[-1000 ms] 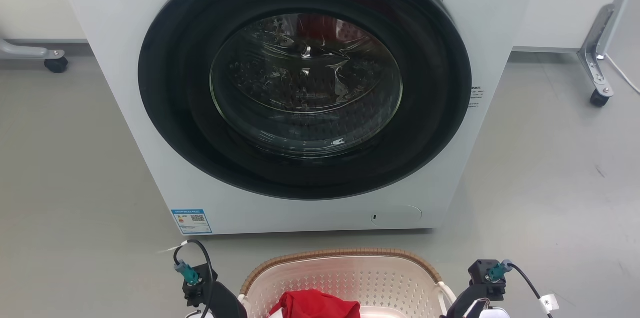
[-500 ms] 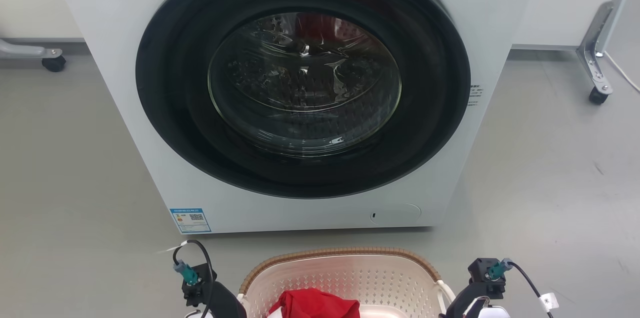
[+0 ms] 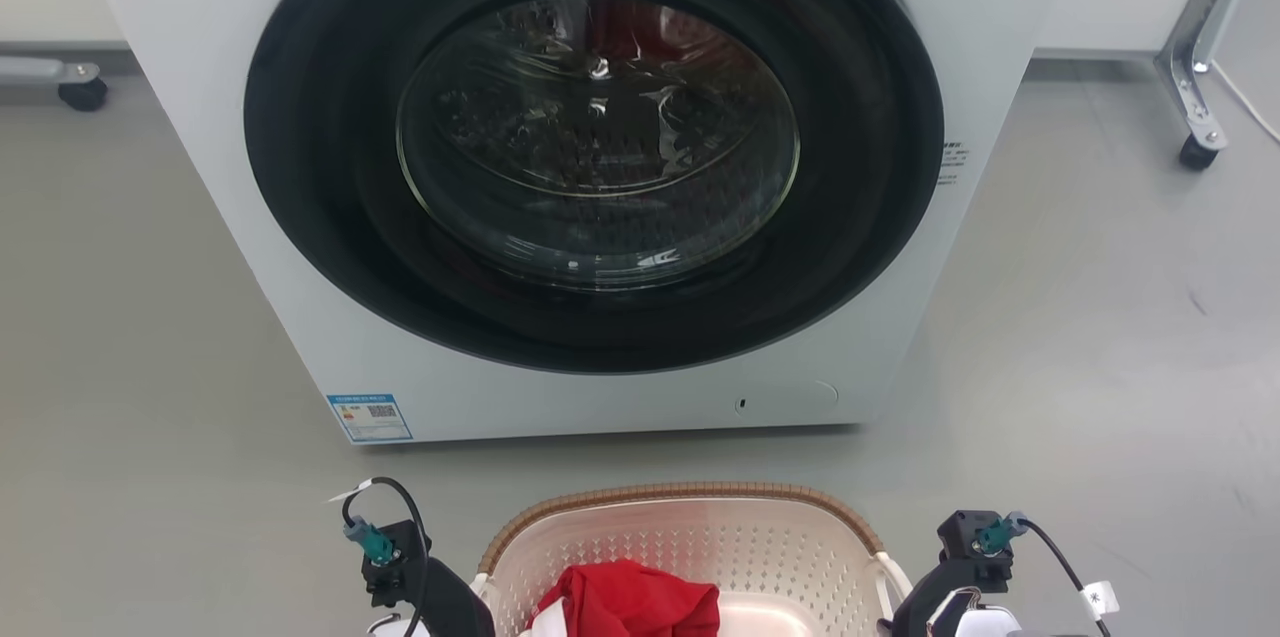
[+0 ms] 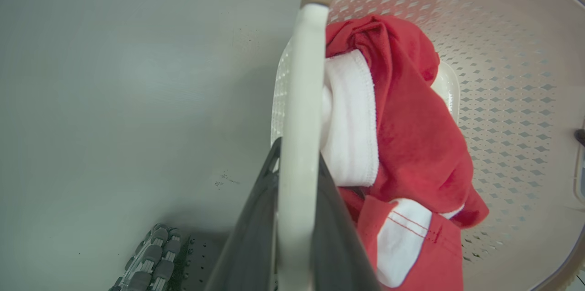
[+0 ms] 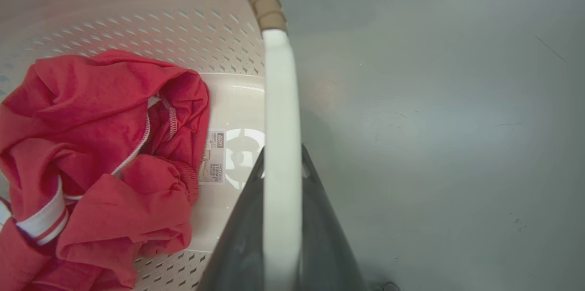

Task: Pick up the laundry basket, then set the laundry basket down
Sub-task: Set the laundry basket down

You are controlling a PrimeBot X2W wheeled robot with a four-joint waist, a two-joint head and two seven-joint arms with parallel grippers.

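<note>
Beside laundry basket (image 3: pixel 690 545), L hand (image 4: pixel 297 158), R hand (image 5: pixel 282 154) clamping handles (image 5: pixel 279 90)

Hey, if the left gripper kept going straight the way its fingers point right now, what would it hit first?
The left gripper is shut on the white handle of the laundry basket, so it meets that handle first. Beyond it probably comes the basket's side wall, though depth is unclear.
</note>
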